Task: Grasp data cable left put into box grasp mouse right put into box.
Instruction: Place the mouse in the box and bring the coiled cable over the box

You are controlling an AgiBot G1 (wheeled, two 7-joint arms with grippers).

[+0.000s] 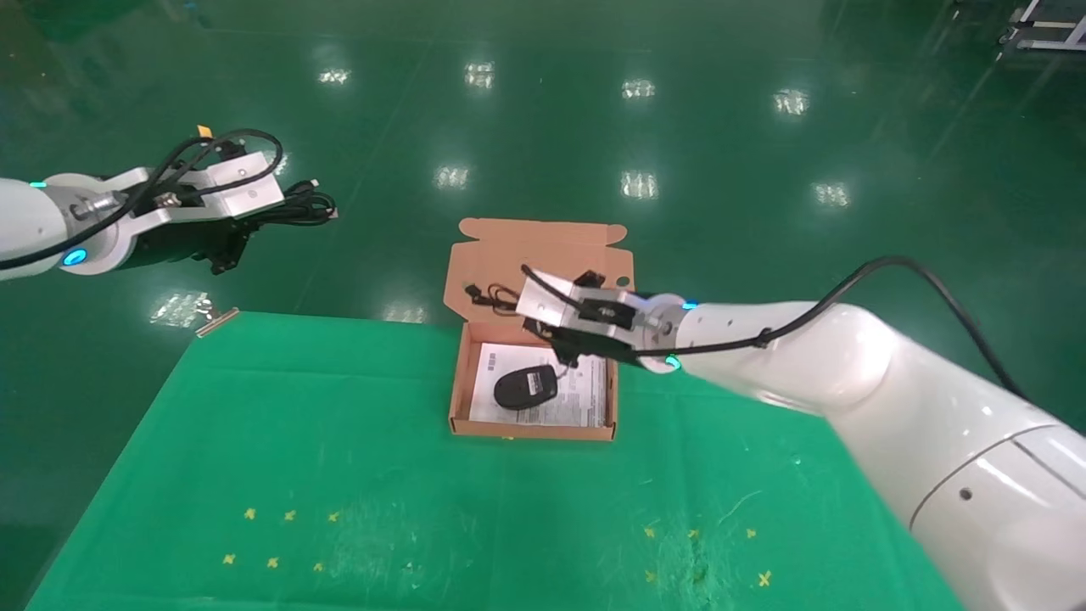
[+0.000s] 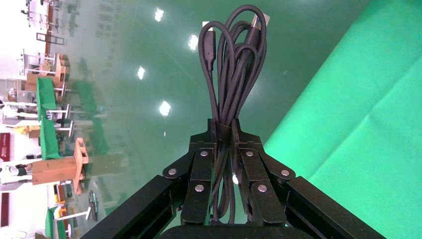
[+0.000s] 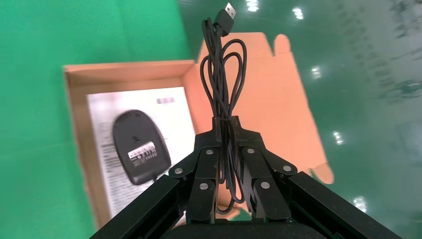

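Observation:
The data cable (image 1: 299, 206) is a black bundle held in the air by my left gripper (image 1: 253, 219), beyond the table's far left corner. In the left wrist view the left gripper (image 2: 224, 125) is shut on the data cable (image 2: 233, 64). The mouse (image 1: 526, 387) lies label-up on the white sheet in the open box (image 1: 461, 386). My right gripper (image 1: 543, 333) hovers over the box's far side, shut on the mouse's looped cord (image 1: 488, 295). The right wrist view shows the right gripper (image 3: 224, 123), the cord (image 3: 224, 64), the mouse (image 3: 141, 147) and the box (image 3: 73, 114).
The green cloth table (image 1: 339, 475) carries small yellow cross marks (image 1: 288, 515) near its front. The box's flap lid (image 1: 543, 250) stands open past the table's far edge. A small metal piece (image 1: 216, 321) sits at the far left corner. Shiny green floor lies beyond.

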